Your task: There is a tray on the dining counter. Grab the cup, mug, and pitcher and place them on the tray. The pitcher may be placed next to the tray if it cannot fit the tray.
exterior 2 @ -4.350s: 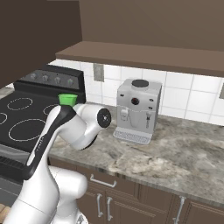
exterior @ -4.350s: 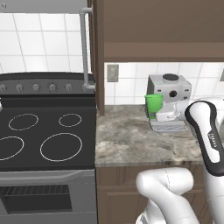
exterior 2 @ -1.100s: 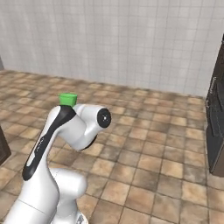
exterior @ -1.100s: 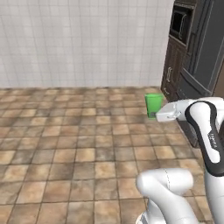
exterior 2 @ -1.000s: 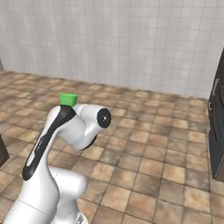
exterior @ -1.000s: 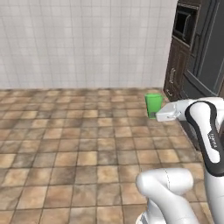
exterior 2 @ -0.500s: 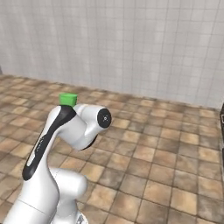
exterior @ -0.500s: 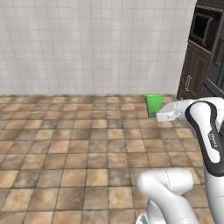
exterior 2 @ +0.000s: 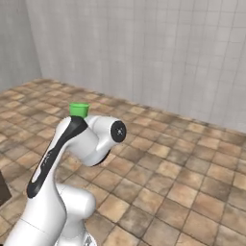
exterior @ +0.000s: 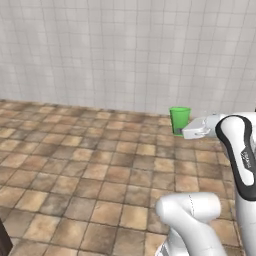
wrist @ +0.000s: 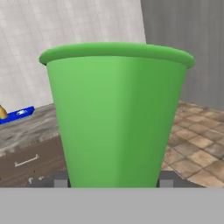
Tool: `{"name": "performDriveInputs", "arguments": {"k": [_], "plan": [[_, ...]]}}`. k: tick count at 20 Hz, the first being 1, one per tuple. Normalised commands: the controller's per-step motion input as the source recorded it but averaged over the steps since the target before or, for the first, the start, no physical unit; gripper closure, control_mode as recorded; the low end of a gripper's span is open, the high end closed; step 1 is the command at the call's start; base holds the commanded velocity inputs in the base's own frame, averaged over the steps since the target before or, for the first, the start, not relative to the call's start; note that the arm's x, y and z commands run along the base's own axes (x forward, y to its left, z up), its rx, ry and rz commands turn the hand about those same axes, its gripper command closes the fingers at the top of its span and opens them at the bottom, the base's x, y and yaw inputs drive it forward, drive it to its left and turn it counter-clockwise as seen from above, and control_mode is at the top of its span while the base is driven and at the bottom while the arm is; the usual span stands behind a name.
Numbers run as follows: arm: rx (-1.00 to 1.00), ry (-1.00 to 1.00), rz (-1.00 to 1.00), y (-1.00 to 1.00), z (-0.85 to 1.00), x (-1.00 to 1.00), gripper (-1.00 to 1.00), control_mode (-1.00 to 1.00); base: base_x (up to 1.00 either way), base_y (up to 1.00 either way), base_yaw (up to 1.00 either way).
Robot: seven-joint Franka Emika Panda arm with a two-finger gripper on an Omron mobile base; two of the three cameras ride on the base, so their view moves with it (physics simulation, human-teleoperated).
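arm: raised from the base, elbow bent, forearm reaching forward at mid height | wrist: hand held roughly level, pointing ahead | gripper: jaws closed against the lower sides of the cup, which is held upright between them, rim above the fingers

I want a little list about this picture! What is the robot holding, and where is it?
held thing: green cup, upright
gripper: closed on the cup's lower part
cup's place: in the air above a brown tiled floor
behind it: pale tiled wall
hand view, far left: a blue tray on a stone counter
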Motion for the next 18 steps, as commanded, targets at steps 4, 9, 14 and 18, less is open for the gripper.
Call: {"name": "performDriveInputs", "arguments": {"k": [4,9,14,18], "plan": [[0.0,0.0,0.0,0.0,0.0,0.0,1.0,1.0,0.48,0.0,0.7],[0.0,0.0,0.0,0.0,0.0,0.0,1.0,1.0,0.6,0.0,0.61],[0.0,0.0,0.0,0.0,0.0,0.0,1.0,1.0,0.85,-0.01,0.29],[0.0,0.0,0.0,0.0,0.0,0.0,1.0,1.0,0.93,-0.03,0.14]]}}
